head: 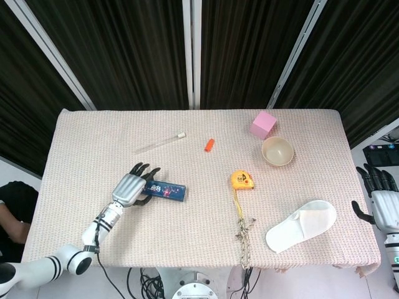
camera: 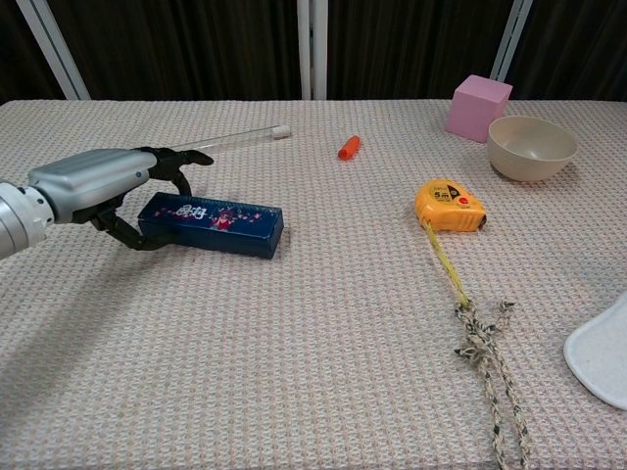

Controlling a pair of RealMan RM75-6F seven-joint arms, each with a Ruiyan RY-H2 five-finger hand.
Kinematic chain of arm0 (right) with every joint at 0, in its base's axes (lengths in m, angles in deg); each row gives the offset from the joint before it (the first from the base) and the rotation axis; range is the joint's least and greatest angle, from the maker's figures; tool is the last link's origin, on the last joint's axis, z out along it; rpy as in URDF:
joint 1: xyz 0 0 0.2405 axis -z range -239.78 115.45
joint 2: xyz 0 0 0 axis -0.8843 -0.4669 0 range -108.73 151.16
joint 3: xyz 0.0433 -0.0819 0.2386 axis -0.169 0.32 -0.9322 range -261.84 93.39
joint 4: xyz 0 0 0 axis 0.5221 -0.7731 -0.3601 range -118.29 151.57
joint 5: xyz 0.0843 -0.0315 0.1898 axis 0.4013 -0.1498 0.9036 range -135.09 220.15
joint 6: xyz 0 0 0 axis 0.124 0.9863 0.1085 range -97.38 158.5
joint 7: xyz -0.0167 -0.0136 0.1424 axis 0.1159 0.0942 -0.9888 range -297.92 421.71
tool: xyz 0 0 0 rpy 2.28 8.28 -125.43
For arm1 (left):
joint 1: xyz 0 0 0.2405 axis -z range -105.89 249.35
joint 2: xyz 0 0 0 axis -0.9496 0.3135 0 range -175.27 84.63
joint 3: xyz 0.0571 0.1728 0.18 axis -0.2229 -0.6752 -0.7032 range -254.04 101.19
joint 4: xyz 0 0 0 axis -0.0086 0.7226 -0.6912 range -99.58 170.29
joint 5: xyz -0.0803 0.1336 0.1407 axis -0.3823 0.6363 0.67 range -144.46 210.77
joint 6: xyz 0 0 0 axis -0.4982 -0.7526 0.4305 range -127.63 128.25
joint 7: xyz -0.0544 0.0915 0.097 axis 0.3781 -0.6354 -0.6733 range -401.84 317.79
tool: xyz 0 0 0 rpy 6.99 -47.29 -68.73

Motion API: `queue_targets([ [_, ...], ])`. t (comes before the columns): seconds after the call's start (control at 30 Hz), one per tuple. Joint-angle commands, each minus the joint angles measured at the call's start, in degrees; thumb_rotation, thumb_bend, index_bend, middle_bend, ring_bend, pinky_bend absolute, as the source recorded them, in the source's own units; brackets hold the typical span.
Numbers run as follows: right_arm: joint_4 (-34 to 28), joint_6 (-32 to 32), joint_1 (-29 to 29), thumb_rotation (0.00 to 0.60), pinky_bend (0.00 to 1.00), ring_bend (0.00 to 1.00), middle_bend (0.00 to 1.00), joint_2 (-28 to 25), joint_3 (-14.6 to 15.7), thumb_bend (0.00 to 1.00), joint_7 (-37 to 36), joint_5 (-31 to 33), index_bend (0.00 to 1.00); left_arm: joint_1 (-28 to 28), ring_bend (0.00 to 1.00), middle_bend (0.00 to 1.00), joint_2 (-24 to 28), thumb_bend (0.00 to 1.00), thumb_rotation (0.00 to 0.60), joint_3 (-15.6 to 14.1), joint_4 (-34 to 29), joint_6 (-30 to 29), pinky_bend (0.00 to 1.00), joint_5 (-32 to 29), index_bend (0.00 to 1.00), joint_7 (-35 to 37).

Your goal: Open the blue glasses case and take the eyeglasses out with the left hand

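Chest view: left hand (camera: 93, 181) covers the closed blue glasses case's (camera: 217, 224) left end, fingers (camera: 184, 157) spread; contact unclear. Right hand (head: 381, 200), half cropped, fingers apart.

**Setting: robot test bench in a lab**

You work at a cloth-covered table (head: 93, 143) before dark curtains (head: 124, 50) on metal framing. Unrelated props, a tape measure (camera: 449, 206), slipper (head: 300, 225), pink block (camera: 479, 106) and bowl (camera: 531, 147), suggest a staged trial.
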Motion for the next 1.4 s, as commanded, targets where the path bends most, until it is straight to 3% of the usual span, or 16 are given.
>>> queue_targets([
  [0.03,0.06,-0.01,0.01,0.6,0.0,0.0,0.0,0.01,-0.01,0.31,-0.08,0.01,0.0,-0.57,0.1,0.41,-0.45,0.34,0.6,0.26,-0.06,-1.73,0.03,-0.37,0.07,-2.45],
  [0.17,0.25,0.1,-0.02,0.6,0.0,0.0,0.0,0.08,-0.05,0.31,-0.24,0.09,0.0,-1.67,0.14,0.46,0.8,0.34,0.6,0.69,-3.48,-1.8,0.04,-3.54,0.07,-8.74],
  [0.33,0.55,0.12,-0.03,0.6,0.0,0.0,0.0,0.18,-0.05,0.31,-0.5,0.05,0.0,-4.34,0.18,0.49,3.52,0.35,0.6,2.23,-12.37,-3.36,0.07,-11.14,0.08,-16.66],
  [0.6,0.45,-0.09,-0.01,0.6,0.0,0.0,0.0,0.23,0.12,0.31,-0.22,-0.41,0.0,-9.29,0.27,0.6,3.04,0.38,0.6,3.51,-25.98,-14.69,0.09,-23.7,0.09,-33.53],
  [0.83,0.14,-0.45,0.07,0.6,0.0,0.0,0.0,0.2,0.31,0.31,0.17,-0.91,0.0,-11.52,0.29,0.63,0.86,0.37,0.6,2.45,-28.36,-19.69,0.11,-25.09,0.1,-35.97],
  [0.93,0.11,-0.57,0.15,0.6,0.0,0.0,0.0,0.2,0.3,0.31,0.17,-0.87,0.0,-12.15,0.29,0.6,0.2,0.32,0.6,1.71,-28.64,-20.1,0.13,-24.91,0.1,-35.53],
  [1.1,0.18,-0.57,0.1,0.6,0.0,0.0,0.0,0.27,0.25,0.31,0.2,-0.85,0.0,-13.01,0.29,0.45,0.03,0.25,0.6,0.03,-29.99,-19.37,0.17,-24.29,0.1,-34.21],
  [1.4,0.58,-0.73,0.2,0.6,0.0,0.0,0.0,0.51,0.18,0.31,0.17,-0.7,0.0,-13.41,0.25,0.2,0.63,0.24,0.6,-0.64,-32.8,-19.59,0.21,-24.42,0.09,-35.73],
])
